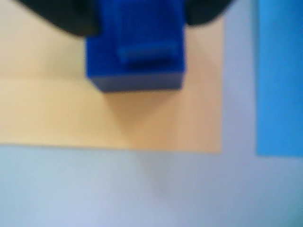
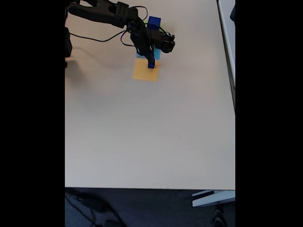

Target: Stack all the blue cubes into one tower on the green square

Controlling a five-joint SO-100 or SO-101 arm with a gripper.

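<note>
In the fixed view, start at the left: your arm (image 2: pixel 102 12) reaches in from the upper left corner of the pale table (image 2: pixel 151 132), cable trailing behind it. Follow it right and you reach the gripper (image 2: pixel 150 60), pointing down over the orange square (image 2: pixel 145 72). Its jaws look closed on a blue cube (image 2: pixel 151 64), which sits at or just above the orange patch; I judge it is either being picked from there or carried across, since orange is not the target. Just behind the gripper a second, larger blue cube (image 2: pixel 154 21) stands by a light-blue square (image 2: pixel 156 54). So you can count two blue cubes, one orange patch and one light-blue patch; I cannot make out the green square.

In the wrist view, left to right: the orange square (image 1: pixel 57 109) lies below, the held cube (image 1: pixel 135 52) hangs from the dark jaws at top centre, and the light-blue square (image 1: pixel 279 75) lies to the right, apart from the orange.
</note>
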